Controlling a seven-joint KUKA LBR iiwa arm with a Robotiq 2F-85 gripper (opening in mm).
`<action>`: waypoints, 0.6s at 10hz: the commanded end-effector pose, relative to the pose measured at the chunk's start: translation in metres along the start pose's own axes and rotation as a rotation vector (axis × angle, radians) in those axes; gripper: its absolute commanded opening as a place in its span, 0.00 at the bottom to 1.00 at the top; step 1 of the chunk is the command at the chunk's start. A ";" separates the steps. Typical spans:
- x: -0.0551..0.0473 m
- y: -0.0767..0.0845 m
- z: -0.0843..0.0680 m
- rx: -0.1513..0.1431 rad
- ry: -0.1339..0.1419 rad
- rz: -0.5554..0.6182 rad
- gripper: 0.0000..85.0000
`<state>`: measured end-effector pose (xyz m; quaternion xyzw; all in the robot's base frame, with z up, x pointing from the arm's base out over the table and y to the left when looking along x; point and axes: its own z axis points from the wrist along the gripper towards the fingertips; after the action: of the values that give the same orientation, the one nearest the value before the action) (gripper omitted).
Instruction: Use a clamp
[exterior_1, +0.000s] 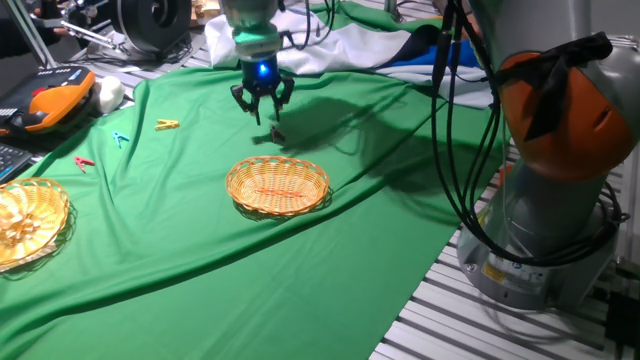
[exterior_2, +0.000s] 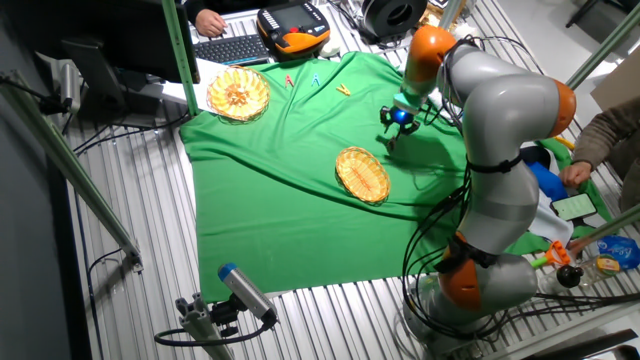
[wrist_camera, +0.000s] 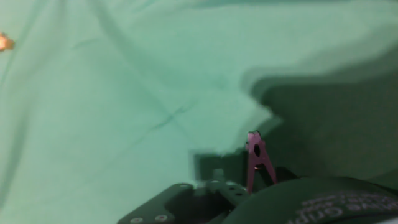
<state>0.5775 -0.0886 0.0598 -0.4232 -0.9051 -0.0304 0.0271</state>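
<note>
The clamp (exterior_1: 277, 133) is a tiny dark clip lying on the green cloth (exterior_1: 180, 230), just behind the wicker basket (exterior_1: 278, 186). My gripper (exterior_1: 262, 104) hangs a little above and to the left of it, fingers spread open with nothing between them. In the hand view the clamp (wrist_camera: 258, 163) appears pinkish-brown and stands near the bottom edge, close to the dark hand parts. From the other fixed view, my gripper (exterior_2: 400, 120) is beyond the basket (exterior_2: 362, 173), over the cloth.
A second basket (exterior_1: 25, 220) with pale contents sits at the cloth's left edge. Yellow (exterior_1: 167, 124), blue (exterior_1: 120, 139) and red (exterior_1: 84, 162) clothespins lie on the left. A pendant (exterior_1: 45, 100) and cables sit behind. The arm's base (exterior_1: 545, 240) stands right.
</note>
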 end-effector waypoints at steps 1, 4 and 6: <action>0.001 -0.001 0.001 -0.026 -0.011 0.363 0.80; 0.003 -0.003 0.010 -0.033 -0.018 0.362 0.80; 0.003 -0.004 0.018 -0.043 -0.021 0.345 0.80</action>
<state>0.5712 -0.0873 0.0412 -0.5159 -0.8556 -0.0391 0.0161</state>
